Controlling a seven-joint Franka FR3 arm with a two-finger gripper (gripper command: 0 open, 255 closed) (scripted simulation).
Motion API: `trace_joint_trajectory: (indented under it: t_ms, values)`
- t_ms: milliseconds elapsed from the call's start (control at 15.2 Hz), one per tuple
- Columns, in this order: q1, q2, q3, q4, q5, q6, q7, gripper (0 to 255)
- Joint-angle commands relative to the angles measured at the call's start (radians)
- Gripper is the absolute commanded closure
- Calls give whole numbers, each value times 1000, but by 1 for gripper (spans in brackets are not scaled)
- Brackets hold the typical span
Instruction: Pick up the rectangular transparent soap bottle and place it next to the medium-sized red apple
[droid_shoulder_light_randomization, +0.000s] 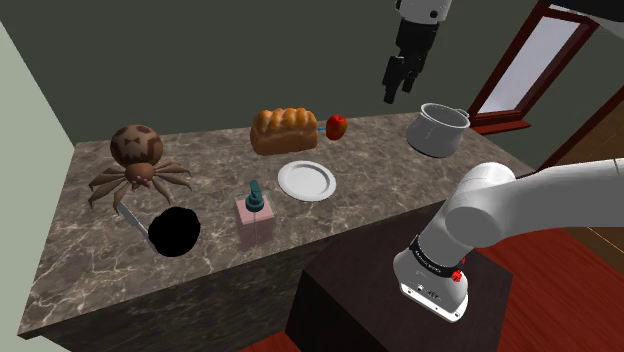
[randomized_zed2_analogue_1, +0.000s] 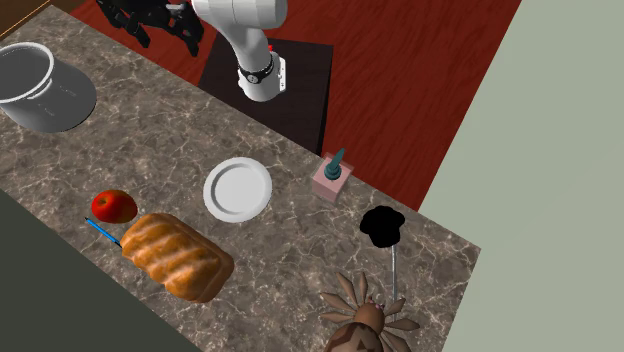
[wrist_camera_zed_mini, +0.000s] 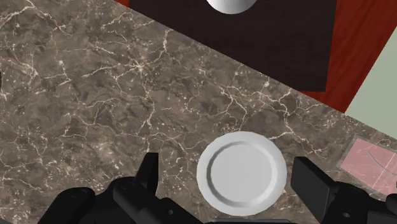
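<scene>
- The gripper (droid_shoulder_light_randomization: 397, 80) hangs high over the marble counter (droid_shoulder_light_randomization: 80, 260), its black fingers (wrist_camera_zed_mini: 150, 170) spread apart and holding nothing
- In the wrist view the white plate (wrist_camera_zed_mini: 242, 172) lies far below, between the fingers and untouched by them
- The soap bottle (droid_shoulder_light_randomization: 255, 222) stands upright close to the counter's edge on the stand's (droid_shoulder_light_randomization: 340, 300) side; it has a pinkish clear body and a teal pump
- In the shoulder view it stands between the plate and a black ladle (droid_shoulder_light_randomization: 174, 232), apart from both
- The red apple (droid_shoulder_light_randomization: 337, 126) sits near the far edge, just beside the end of the bread loaf (droid_shoulder_light_randomization: 284, 130)
- Bare marble lies open between the apple and the plate, and between the apple and the grey pot (droid_shoulder_light_randomization: 438, 129)
- The pot stands near the counter's corner at the shoulder view's right
- A brown spider figure (droid_shoulder_light_randomization: 137, 160) takes up the opposite end, close to the ladle's handle
- A thin blue stick (randomized_zed2_analogue_1: 103, 233) lies by the apple and the loaf at the counter's rim
</scene>
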Motion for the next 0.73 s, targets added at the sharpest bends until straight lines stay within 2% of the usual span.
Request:
trace_joint_trajectory:
  t_ms: [0,660]
  values:
    - [0,0,0,0,0,0,0,0]
    - [66,128,168,-60,153,176,207,0]
